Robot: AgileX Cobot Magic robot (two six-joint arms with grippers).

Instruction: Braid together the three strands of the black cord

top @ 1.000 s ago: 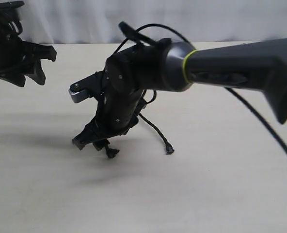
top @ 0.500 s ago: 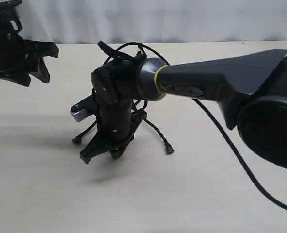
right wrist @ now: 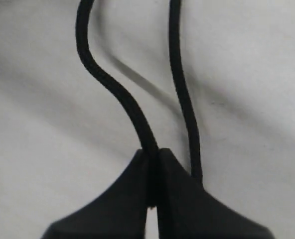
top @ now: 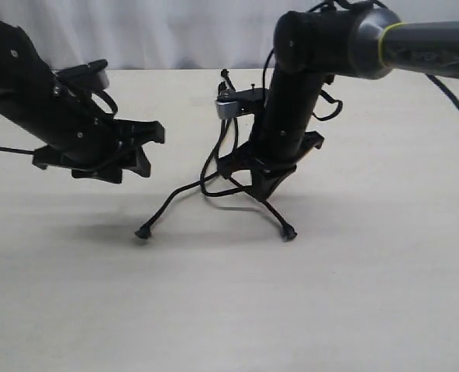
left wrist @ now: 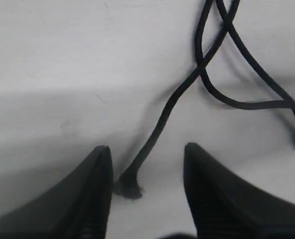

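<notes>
The black cord (top: 212, 159) lies on the table in the middle, its three strands fanning toward the front. One strand (top: 170, 203) runs left to a frayed tip (top: 143, 232). Another (top: 276, 214) ends at the right front. My right gripper (top: 258, 188) points down and is shut on the third strand (right wrist: 116, 87); a free strand (right wrist: 183, 94) passes beside its fingers. My left gripper (top: 149, 150) hovers open, left of the cord. In the left wrist view the left strand's tip (left wrist: 129, 185) lies on the table between the open fingers (left wrist: 95, 194), untouched.
The pale tabletop (top: 353, 294) stretches to the front and right. A white curtain (top: 183, 31) closes off the back edge. A glossy cable (top: 454, 97) hangs from the right arm at the far right.
The right arm has swung from left of centre to right of centre, shut on a strand. The left arm has come down and inward toward the cord. The strands now lie spread apart.
</notes>
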